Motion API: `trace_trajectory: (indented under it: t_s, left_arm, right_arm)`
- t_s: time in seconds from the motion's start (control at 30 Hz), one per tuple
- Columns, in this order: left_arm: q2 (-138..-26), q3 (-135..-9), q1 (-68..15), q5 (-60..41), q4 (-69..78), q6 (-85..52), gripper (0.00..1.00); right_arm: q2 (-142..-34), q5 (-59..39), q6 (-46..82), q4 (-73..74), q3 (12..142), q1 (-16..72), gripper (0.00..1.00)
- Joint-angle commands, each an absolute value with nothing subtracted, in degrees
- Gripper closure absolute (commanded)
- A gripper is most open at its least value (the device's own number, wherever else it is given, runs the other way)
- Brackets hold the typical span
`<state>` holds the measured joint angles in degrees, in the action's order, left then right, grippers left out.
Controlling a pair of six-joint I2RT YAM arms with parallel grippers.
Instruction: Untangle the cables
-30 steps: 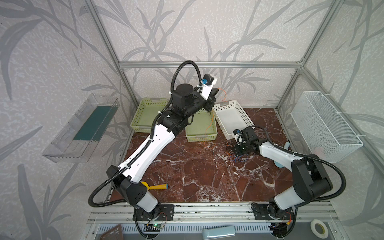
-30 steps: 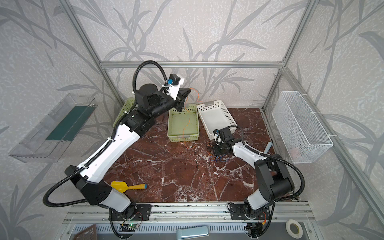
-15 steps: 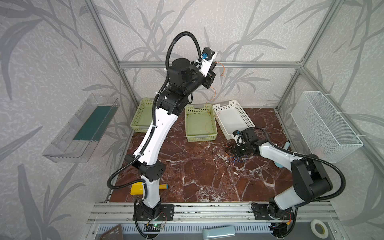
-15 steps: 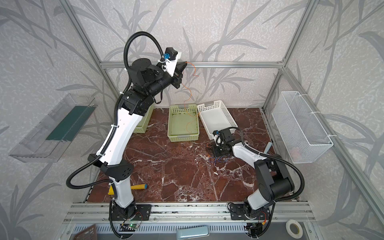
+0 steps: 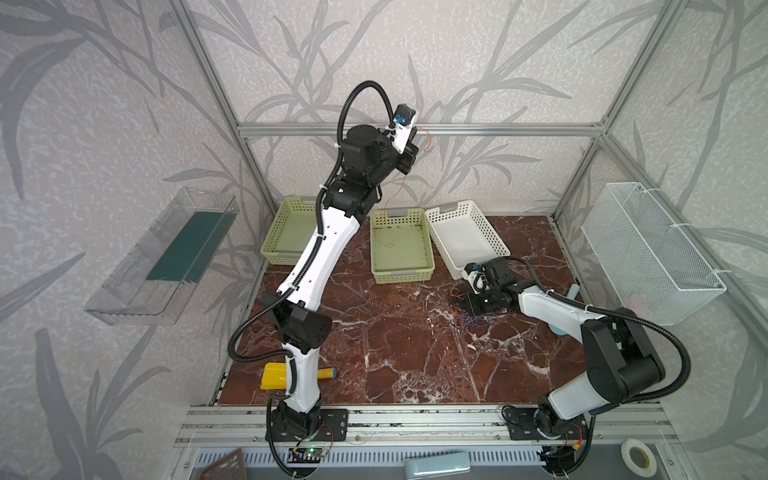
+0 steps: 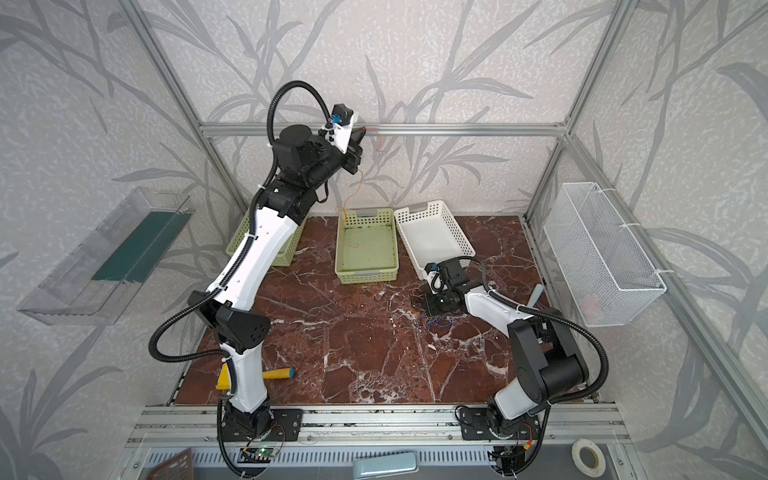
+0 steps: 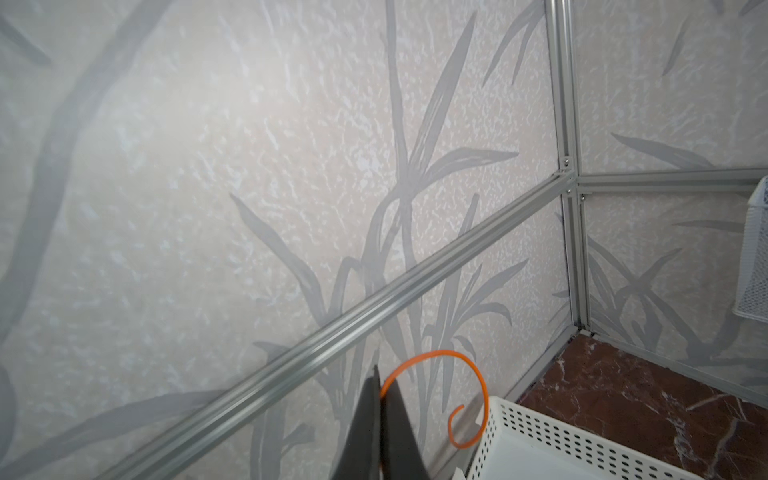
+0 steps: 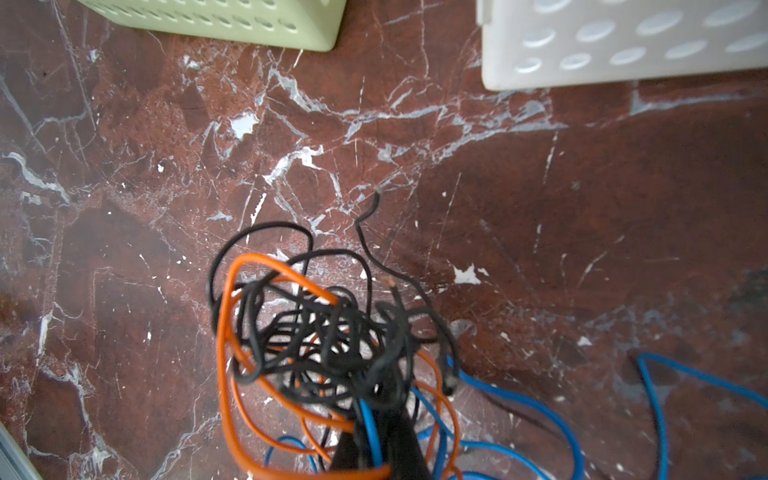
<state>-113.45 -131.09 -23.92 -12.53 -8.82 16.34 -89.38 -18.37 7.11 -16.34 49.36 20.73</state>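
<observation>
Our left tool (image 7: 380, 388) tight on one orange cable (image 7: 441, 353) above the middle basket (image 5: 402, 274); right tool (image 8: 380, 411) tight on one tangle (image 8: 316, 332).

table (image 5: 415, 353): glossy marble | basket (image 8: 623, 50): matt plastic | cables (image 8: 340, 316): smooth sheath

Robotics lab cell, aluminium frame (image 5: 498, 130)

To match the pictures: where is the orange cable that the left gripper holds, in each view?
In a top view: orange cable hangs above centre.
In a top view: orange cable likewise above centre.
Left wrist: orange cable curls at bottom edge.
Right wrist: not in it; only the tangle.
Landmark: white basket.
</observation>
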Motion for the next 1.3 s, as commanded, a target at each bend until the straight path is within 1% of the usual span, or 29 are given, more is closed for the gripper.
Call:
trace_trajectory:
  t_s: [0.0, 0.13, 0.27, 0.43, 0.57, 0.73, 0.77, 0.87, 0.93, 1.0, 1.03, 1.1, 1.13, 1.17, 1.27]
  left_arm:
    - [-112.74, -124.22, -23.28, -13.37, -1.94, 12.42, 1.00]
    - [-112.19, -117.54, -23.28, -12.57, 0.43, 10.24, 1.00]
    - [-110.66, -106.95, -22.92, -9.35, 5.53, 8.09, 1.00]
    - [-109.89, -95.65, -22.18, -6.23, 7.40, 4.96, 1.00]
    - [-108.96, -87.83, -21.67, -4.00, 8.62, 2.99, 1.00]
    - [-109.05, -84.37, -20.35, -2.96, 6.65, -0.68, 0.99]
    - [-109.03, -84.01, -20.09, -2.62, 6.12, -1.30, 0.93]
    - [-108.34, -81.95, -19.86, -3.05, 6.22, -2.02, 0.68]
    - [-107.03, -80.21, -19.86, -2.68, 7.47, -2.18, 0.50]
    - [-105.25, -78.54, -19.80, -2.83, 8.72, -2.28, 0.37]
    - [-104.19, -77.61, -19.77, -3.46, 9.46, -2.29, 0.32]
    - [-102.03, -76.28, -19.84, -4.84, 10.23, -1.85, 0.25]
    - [-101.08, -76.10, -19.86, -5.57, 9.76, -1.69, 0.19]
    - [-100.41, -76.18, -19.95, -6.42, 8.72, -1.47, 0.16]
    - [-98.20, -75.82, -20.36, -8.92, 6.18, -0.77, 0.14]
  right_arm:
    - [-89.47, -19.78, 7.34, -15.33, 48.98, 21.01, 0.98]
    - [-89.25, -19.95, 7.11, -15.22, 48.63, 21.05, 0.98]
    - [-88.56, -20.04, 6.92, -15.28, 48.10, 21.00, 0.98]
    - [-88.24, -19.61, 6.54, -15.86, 48.15, 21.02, 0.97]
    - [-89.07, -16.68, 6.26, -17.33, 49.44, 22.12, 0.92]
    - [-92.09, -15.03, 6.19, -17.67, 52.56, 24.37, 0.85]
    - [-93.10, -14.65, 5.96, -17.86, 53.34, 24.80, 0.84]
    - [-96.09, -12.39, 5.08, -20.11, 56.74, 26.46, 0.76]
    - [-96.69, -11.38, 4.54, -21.20, 58.19, 27.41, 0.64]
    - [-96.15, -10.49, 3.72, -22.34, 58.72, 28.02, 0.54]
    - [-95.62, -10.17, 3.48, -23.18, 58.96, 28.10, 0.49]
    - [-93.56, -9.33, 3.00, -24.90, 58.88, 28.09, 0.44]
    - [-92.03, -8.52, 2.76, -25.78, 58.65, 28.05, 0.42]
    - [-90.39, -7.69, 2.63, -26.71, 58.40, 28.07, 0.40]
    - [-86.34, -5.85, 2.22, -29.34, 57.70, 27.81, 0.37]
